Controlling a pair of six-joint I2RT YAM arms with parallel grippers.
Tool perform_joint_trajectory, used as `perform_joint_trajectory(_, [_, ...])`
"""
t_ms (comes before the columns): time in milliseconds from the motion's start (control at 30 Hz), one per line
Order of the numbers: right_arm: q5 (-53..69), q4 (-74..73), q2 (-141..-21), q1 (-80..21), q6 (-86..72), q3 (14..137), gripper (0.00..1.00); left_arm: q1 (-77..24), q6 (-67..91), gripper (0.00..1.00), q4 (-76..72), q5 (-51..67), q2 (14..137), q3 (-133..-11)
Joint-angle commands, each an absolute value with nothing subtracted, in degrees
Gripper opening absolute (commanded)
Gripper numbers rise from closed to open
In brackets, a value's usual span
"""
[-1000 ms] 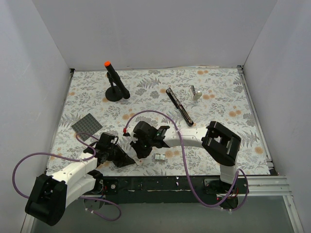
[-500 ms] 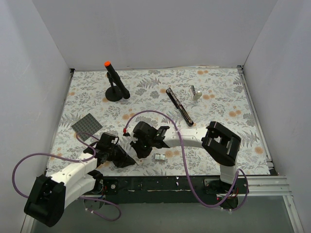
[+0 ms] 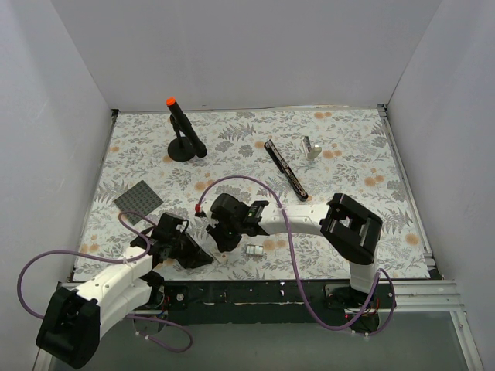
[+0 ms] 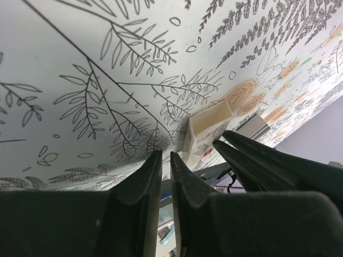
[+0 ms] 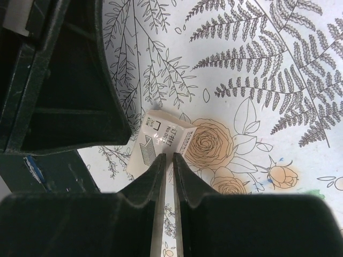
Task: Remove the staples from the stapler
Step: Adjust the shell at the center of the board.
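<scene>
1. The floral surface (image 3: pixel 348 216) carries everything, and both arms crouch low at its near edge.
2. Right hand (image 5: pixel 166 160): fingers pinched almost together on nothing, tips just over a small printed box (image 5: pixel 161 140). Left hand (image 4: pixel 165 158): closed and empty too, near the front-left.
3. Black post with an orange tip (image 3: pixel 183 133) stands far left, grey square pad (image 3: pixel 139 202) lies mid-left. Both are well off the route.
4. The stapler (image 3: pixel 286 170) lies flat at far centre-right, well apart from both hands. I'd give the reach to the right hand: lift, spread the fingers, and come down across the slim bar, not along it, so it can't swivel.
5. A small pale piece (image 3: pixel 311 147) sits near the stapler's far end, so steer clear of it. Rise first, or the box gets knocked.
</scene>
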State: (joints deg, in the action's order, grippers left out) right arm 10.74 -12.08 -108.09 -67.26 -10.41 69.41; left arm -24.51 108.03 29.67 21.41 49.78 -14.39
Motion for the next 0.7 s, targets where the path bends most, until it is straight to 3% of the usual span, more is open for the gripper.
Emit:
perform_joint_trajectory(0, [8.6, -13.7, -108.9, -67.6, -9.8, 72.4, 0.17, -24.8, 107.8, 0.12, 34.8, 16.1, 48.6, -15.2])
perform_joint_trajectory(333, [5.0, -16.3, -105.8, -67.3, -9.4, 73.9, 0.18, -25.5, 107.4, 0.12, 32.8, 16.8, 49.5, -15.6])
perform_joint_trajectory(467, [1.6, -15.7, -100.5, -66.7, -7.4, 72.3, 0.56, -27.1, 107.7, 0.12, 30.9, 16.7, 51.8, -16.0])
perform_joint_trajectory(533, [2.8, -12.8, -96.4, -65.6, -6.9, 67.4, 0.65, -28.5, 108.4, 0.11, 29.1, 16.6, 53.2, -16.3])
perform_joint_trajectory(567, [3.3, -10.0, -95.2, -64.9, -7.0, 65.8, 0.92, -28.9, 108.7, 0.11, 28.6, 16.4, 53.6, -16.3])
perform_joint_trajectory(667, [6.4, -8.3, -91.6, -61.5, -6.3, 60.8, 0.93, -30.9, 109.7, 0.11, 26.1, 15.6, 56.2, -16.8])
